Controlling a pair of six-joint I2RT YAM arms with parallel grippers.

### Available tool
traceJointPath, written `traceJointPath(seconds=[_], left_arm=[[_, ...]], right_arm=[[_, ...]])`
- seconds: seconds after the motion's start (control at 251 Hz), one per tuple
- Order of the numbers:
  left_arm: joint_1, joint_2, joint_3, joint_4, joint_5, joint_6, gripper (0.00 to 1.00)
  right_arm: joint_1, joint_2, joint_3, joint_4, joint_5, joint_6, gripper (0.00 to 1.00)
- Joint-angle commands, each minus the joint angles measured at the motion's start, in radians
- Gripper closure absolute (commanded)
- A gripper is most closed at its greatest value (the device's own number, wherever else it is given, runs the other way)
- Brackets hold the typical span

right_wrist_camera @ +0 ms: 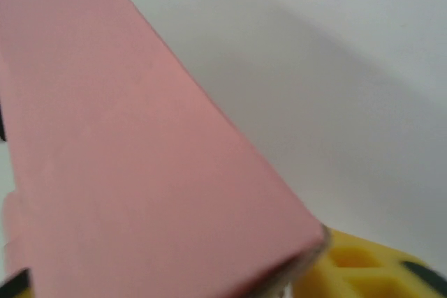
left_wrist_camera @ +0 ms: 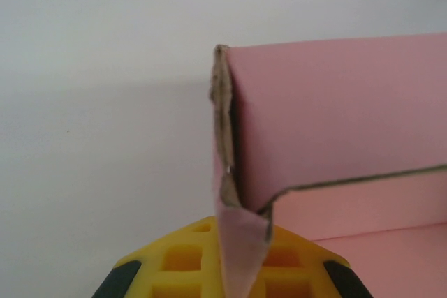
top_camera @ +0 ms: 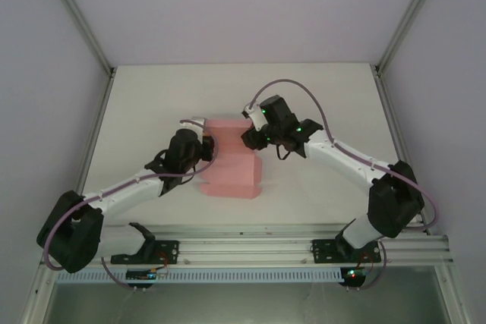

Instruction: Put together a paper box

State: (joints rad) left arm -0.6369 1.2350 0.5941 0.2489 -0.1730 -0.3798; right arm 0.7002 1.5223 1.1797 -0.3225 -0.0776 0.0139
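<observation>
Pinching a worn corner flap of the paper box (top_camera: 231, 166), the left gripper (top_camera: 208, 147) is pressed together mid-table (top_camera: 326, 89). The right gripper (top_camera: 250, 139) sits at the box's far edge, its jaws hidden by blurred pink card, so I cannot tell their spread.

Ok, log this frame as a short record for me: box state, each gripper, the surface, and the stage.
paper box: pink card, partly folded, some walls raised, at the middle of the table
left gripper: shut on an upright card edge at the box's left side, card pinched between its yellow pads
right gripper: at the box's far right corner, a pink panel between its fingers; grip unclear
table: white
stage: assembly unfinished, box not yet closed
</observation>
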Motion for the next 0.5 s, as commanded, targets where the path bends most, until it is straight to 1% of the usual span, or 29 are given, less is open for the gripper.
traceJointPath(seconds=[0.0, 0.072, 0.104, 0.176, 0.251, 0.311, 0.355, 0.419, 0.499], left_arm=[[-0.015, -0.009, 0.048, 0.036, 0.021, -0.013, 1.0], [-0.022, -0.007, 0.055, 0.022, -0.015, -0.034, 1.0], [-0.023, -0.006, 0.06, 0.01, -0.041, -0.049, 1.0], [-0.03, -0.009, 0.081, -0.04, -0.11, -0.084, 1.0], [-0.033, -0.012, 0.102, -0.095, -0.159, -0.117, 1.0], [-0.039, -0.017, 0.111, -0.122, -0.193, -0.14, 1.0], [-0.043, -0.019, 0.115, -0.137, -0.212, -0.153, 1.0], [-0.05, -0.022, 0.124, -0.159, -0.244, -0.176, 1.0], [-0.052, -0.024, 0.135, -0.182, -0.253, -0.18, 1.0]], right_arm=[[0.049, 0.044, 0.039, 0.084, 0.329, 0.04, 0.8], [0.07, 0.077, 0.063, 0.07, 0.486, 0.05, 0.95], [0.073, 0.09, 0.073, 0.059, 0.545, 0.055, 1.0], [0.073, 0.136, 0.113, -0.023, 0.671, 0.12, 1.0], [0.069, 0.202, 0.16, -0.121, 0.895, 0.178, 1.0], [0.064, 0.255, 0.212, -0.25, 1.023, 0.311, 1.0], [0.057, 0.286, 0.233, -0.298, 1.053, 0.343, 1.0], [0.043, 0.317, 0.261, -0.372, 1.082, 0.434, 1.0], [0.035, 0.325, 0.257, -0.376, 1.119, 0.49, 1.0]])
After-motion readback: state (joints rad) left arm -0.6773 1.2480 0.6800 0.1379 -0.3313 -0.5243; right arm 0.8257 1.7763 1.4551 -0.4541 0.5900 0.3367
